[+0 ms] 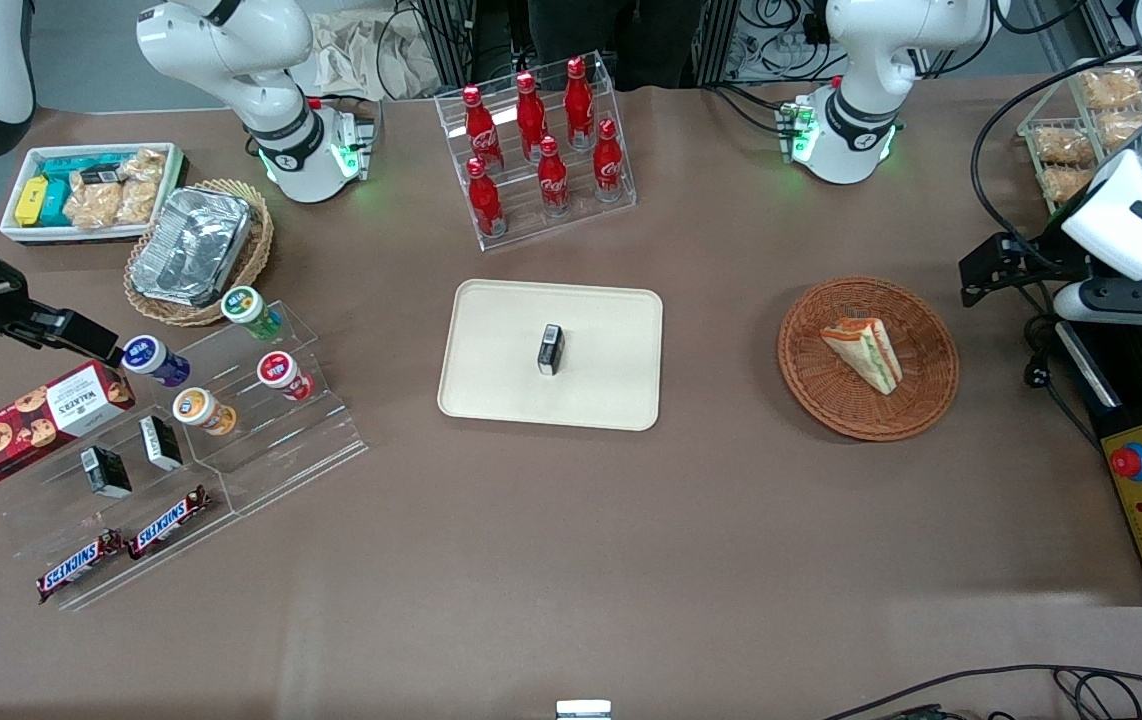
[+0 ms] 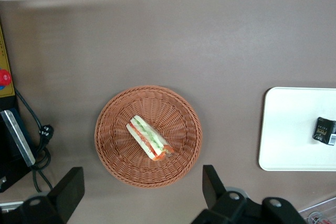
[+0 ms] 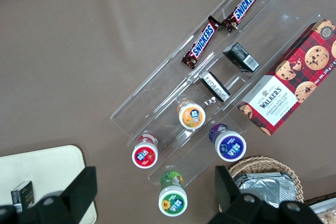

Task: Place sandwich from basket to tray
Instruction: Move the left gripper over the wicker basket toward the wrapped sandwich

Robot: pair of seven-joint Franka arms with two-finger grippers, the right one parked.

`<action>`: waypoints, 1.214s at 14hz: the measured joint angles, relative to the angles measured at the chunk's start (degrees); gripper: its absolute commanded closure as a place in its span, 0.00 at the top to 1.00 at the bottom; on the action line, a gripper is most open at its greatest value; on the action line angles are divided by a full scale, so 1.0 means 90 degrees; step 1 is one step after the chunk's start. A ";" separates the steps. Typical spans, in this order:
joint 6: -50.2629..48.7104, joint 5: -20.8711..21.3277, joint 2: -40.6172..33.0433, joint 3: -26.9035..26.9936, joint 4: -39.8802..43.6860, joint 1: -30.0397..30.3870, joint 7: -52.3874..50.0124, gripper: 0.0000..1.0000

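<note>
1 sandwich lies in basket; my claw hangs open above, empty. I should drop straight, pinch across bread faces, avoid wicker rim, then tray.

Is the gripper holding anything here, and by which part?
Nothing is held. The gripper is open, high above the basket; the sandwich lies untouched in it.

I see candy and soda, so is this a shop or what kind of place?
Probably a robot lab set up like a snack shop: Coca-Cola bottles on a clear rack, Snickers bars, robot arms. The left arm's open gripper hovers above the basket holding the sandwich.
</note>
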 measured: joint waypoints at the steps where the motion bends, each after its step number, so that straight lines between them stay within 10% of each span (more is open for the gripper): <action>1: -0.0016 0.0000 -0.0002 0.0000 -0.0006 0.0000 -0.0048 1.00; 17: -0.0027 0.0058 -0.0269 0.0069 -0.0760 0.0022 -0.2359 1.00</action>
